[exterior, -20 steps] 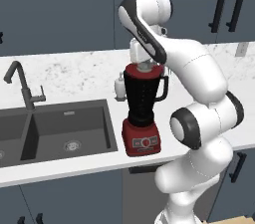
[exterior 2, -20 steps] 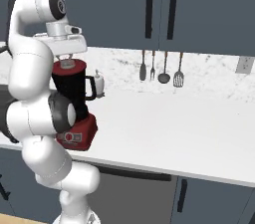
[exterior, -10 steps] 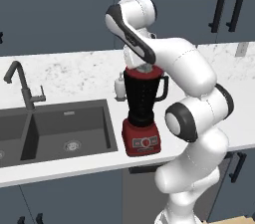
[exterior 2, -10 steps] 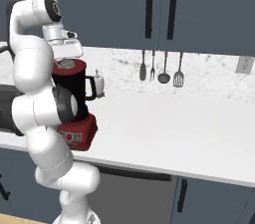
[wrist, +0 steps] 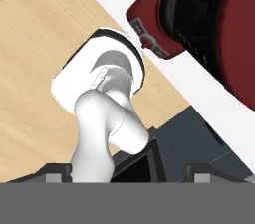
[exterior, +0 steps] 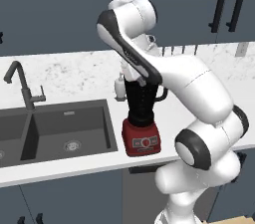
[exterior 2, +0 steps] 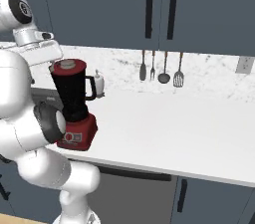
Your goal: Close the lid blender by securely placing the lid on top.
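The blender stands on the white counter near its front edge, a black jar (exterior 2: pixel 72 94) with a side handle on a red boxy base (exterior 2: pixel 77 131). Its jar (exterior: pixel 144 101) and base (exterior: pixel 142 138) also show under my forearm. The red lid (exterior 2: pixel 68 66) lies flat on the jar's rim, grey knob up. My hand (exterior 2: pixel 39 49) hovers just left of the lid, off it. In the hand view my gripper (wrist: pixel 127 173) is open with nothing between the fingertips (wrist: pixel 54 170), looking down past the base (wrist: pixel 164 29) to the floor.
A small white soap bottle (exterior: pixel 119 87) stands just behind the blender. A dark double sink (exterior: pixel 60 131) with a faucet (exterior: pixel 22 86) lies to the left. Utensils (exterior 2: pixel 162 66) hang on the back wall. The counter (exterior 2: pixel 169 128) stretches to the right.
My hand has left the lid and swung left and away from above the jar. The lid stays on the rim. The blender has not moved.
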